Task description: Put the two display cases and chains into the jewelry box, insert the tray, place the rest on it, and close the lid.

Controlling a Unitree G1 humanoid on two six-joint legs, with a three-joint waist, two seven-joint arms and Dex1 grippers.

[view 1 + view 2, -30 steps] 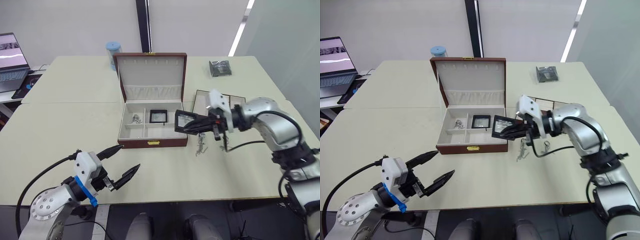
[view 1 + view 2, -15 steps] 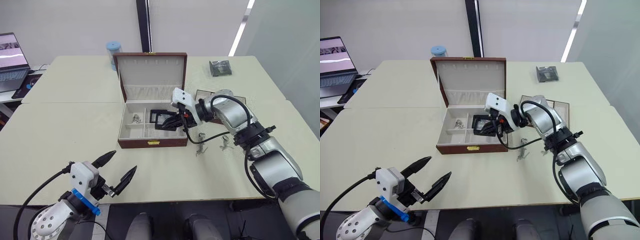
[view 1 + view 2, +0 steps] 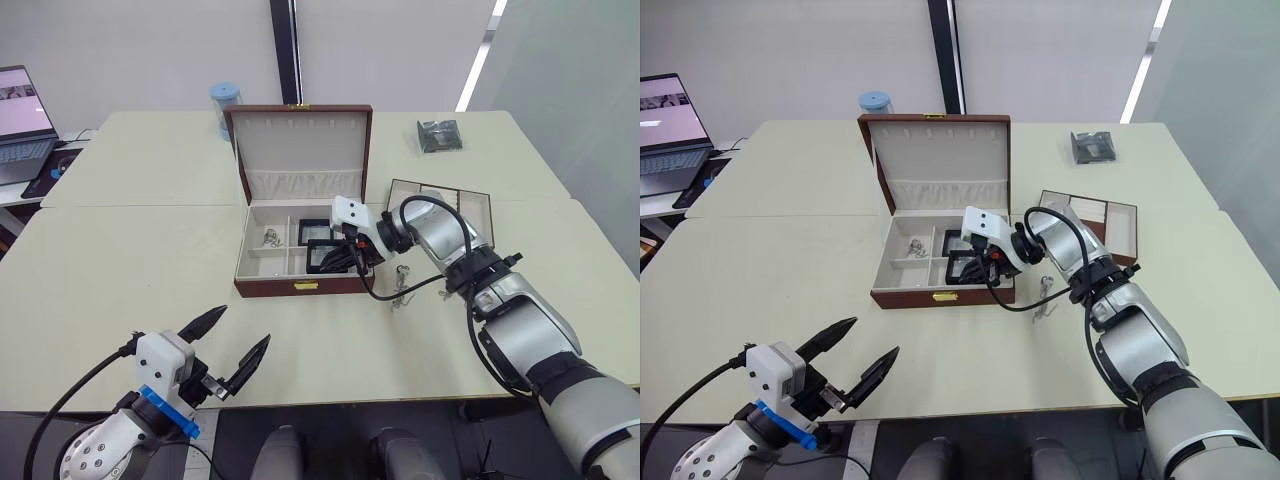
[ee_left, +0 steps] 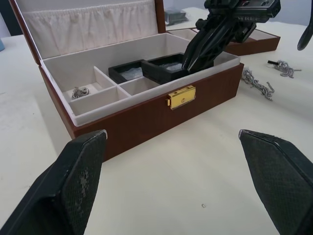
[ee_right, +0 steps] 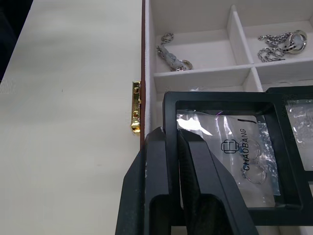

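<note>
Far left there's an open laptop (image 3: pixel 22 105) on a side desk. The left claw (image 3: pixel 228 342) hangs low over the near edge of the pale cream tabletop (image 3: pixel 130 260), its two black fingers spread wide apart with nothing between them.

Moving right, a light blue lidded container (image 3: pixel 225 103) stands just behind the big reddish-brown leatherette jewelry box (image 3: pixel 300 286). The box's hinged lid (image 3: pixel 300 150) stands upright, cream-lined with a gathered pocket, and there's a small gold clasp (image 4: pixel 181 97) on the front wall. Silver chains (image 5: pixel 172 55) sit in the small left compartments. In the big right compartments one flat black square display case (image 3: pixel 316 229) lies toward the back, and a second black display case (image 5: pixel 234 156) is right beside it, nearer the front wall. The right claw (image 3: pixel 343 256) is clamped on that second case's edge inside the box. Through its clear window you can read "CHAOBANG" printed on the film, with a little logo above it.

Right of the box, small silver jewelry pieces (image 3: pixel 401 288) lie loose on the tabletop. The shallow reddish-brown tray (image 3: pixel 470 205) sits just behind them. Far back right is a dark shiny plastic packet (image 3: pixel 439 135). Plain light wall behind, with a dark vertical strip.
</note>
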